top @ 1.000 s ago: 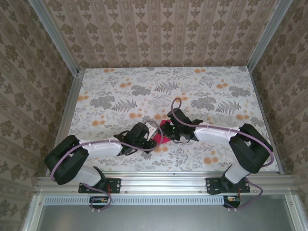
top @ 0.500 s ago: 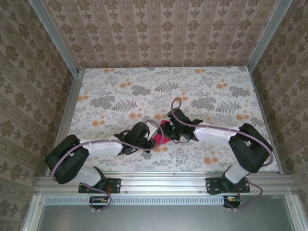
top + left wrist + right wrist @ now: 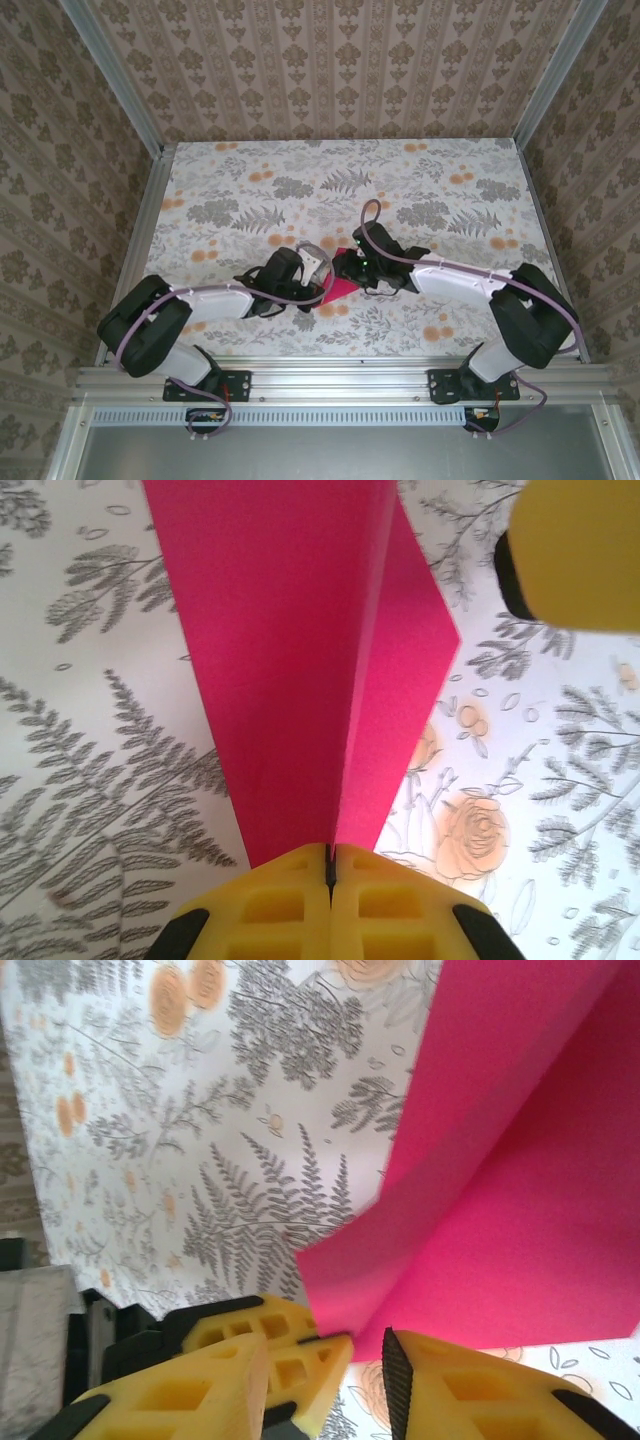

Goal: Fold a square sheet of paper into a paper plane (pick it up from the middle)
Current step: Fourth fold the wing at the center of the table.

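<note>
A thin magenta-red sheet of paper (image 3: 342, 288), folded along a lengthwise crease, sits between the two arms near the front middle of the floral-printed worktop (image 3: 430, 180), which is patterned with grey ferns and orange flowers. In the left wrist view the left jaws are pressed fully together with no gap, and their yellow ribbed fingers (image 3: 290, 905) pinch the near end of the sheet (image 3: 290, 660) right at the crease. From there the paper rises and widens, with one broad panel to the left of the crease and a narrower pointed flap to the right. A yellow finger (image 3: 575, 550) of the other arm shows at the upper right of that view, just beside the flap. In the right wrist view the right jaws stand partly apart, with a clear gap between the yellow fingers (image 3: 470, 1385). A lower edge of the sheet (image 3: 520, 1160) runs down into that gap, unclamped; whether either pad touches it cannot be told
</note>
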### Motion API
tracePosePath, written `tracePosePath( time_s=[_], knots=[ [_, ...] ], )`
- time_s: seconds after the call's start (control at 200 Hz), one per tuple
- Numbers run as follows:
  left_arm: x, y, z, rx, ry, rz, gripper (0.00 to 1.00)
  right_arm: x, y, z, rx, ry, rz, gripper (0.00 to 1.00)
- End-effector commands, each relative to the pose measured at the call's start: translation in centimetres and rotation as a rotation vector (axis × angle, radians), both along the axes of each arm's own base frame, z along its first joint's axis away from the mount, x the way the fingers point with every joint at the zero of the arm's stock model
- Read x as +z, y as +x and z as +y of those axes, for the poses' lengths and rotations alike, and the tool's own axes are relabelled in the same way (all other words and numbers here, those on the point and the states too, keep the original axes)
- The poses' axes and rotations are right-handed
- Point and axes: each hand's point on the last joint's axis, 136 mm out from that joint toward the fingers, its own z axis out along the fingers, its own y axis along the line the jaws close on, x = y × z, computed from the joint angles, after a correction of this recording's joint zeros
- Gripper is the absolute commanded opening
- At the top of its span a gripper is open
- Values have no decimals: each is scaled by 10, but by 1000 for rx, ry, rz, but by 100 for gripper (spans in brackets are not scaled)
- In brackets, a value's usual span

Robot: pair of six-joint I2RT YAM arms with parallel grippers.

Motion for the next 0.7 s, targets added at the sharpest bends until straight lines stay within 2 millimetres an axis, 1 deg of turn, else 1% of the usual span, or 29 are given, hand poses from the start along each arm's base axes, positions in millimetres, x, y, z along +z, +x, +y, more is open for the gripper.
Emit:
tracePosePath(
  time_s=[0.0, 0.15, 0.245, 0.31, 0.39, 0.485, 0.695],
  knots=[
    [-1, -4, -4, -23, -77, 91, 0, 5, -4, -14, -1, 2, -39, 37],
    [-6, -2, -4, -23, -91, 127, 0, -1, -4, 1, 47, 50, -18, 23],
    [-8, -1, -5, -29, -93, 143, 0, -6, 0, 9, 48, 74, -8, 17],
    [-9, -1, -5, -31, -95, 149, 0, -5, 4, 16, 61, 95, -8, 16],
    [-8, 0, -6, -30, -103, 155, 0, -7, 9, 21, 63, 98, -6, 15],
    [-7, 2, -4, -26, -110, 167, 0, -15, 12, 21, 51, 87, 7, 15],
    [0, 5, -5, -28, -145, 195, 0, -22, 15, 23, 44, 87, 14, 15]
  ],
)
